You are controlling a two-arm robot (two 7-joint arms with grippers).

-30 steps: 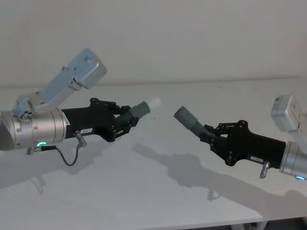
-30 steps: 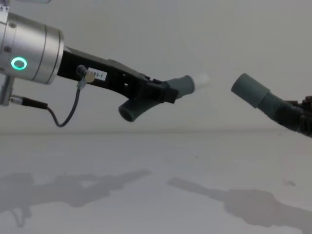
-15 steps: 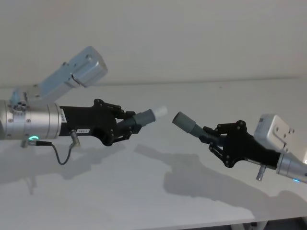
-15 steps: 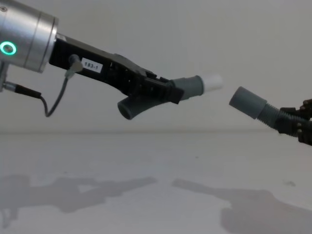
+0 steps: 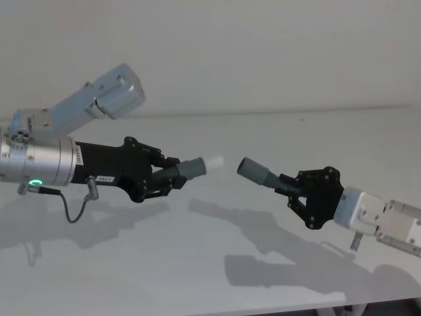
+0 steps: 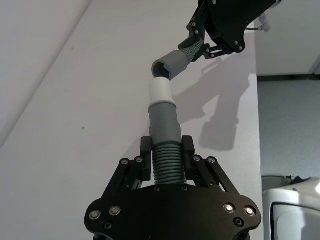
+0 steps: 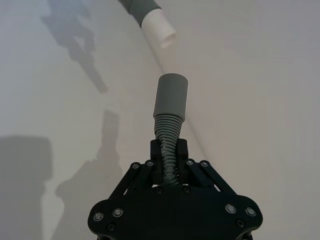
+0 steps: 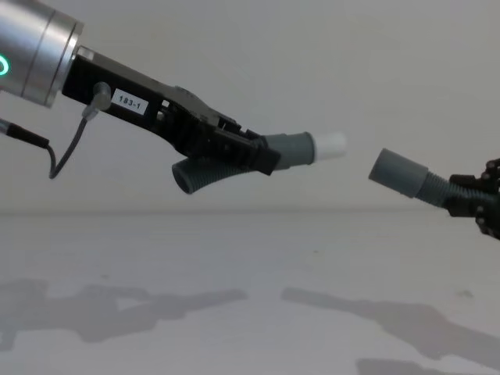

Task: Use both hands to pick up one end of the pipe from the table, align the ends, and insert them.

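So compared with a second ago, both hose pieces have been levelled out: the left piece (image 5: 186, 168) was pitched upward and is now held nearly horizontal, and the right piece (image 5: 263, 176) has been flattened out too. The gap between the ends looks a bit narrower in the chest view. Basically the aligning step is still under way, and insertion comes after that. The left gripper (image 5: 166, 177) is clamped shut on the corrugated part of its piece, with the whitish tip (image 8: 330, 144) pointed at the open cuff (image 8: 398, 173). The right gripper (image 5: 294, 190) is likewise closed on its piece's ribbed section. Everything is held in the air above the table (image 5: 197, 263), ends near but not touching; the cuff is seen sitting slightly lower than the tip.
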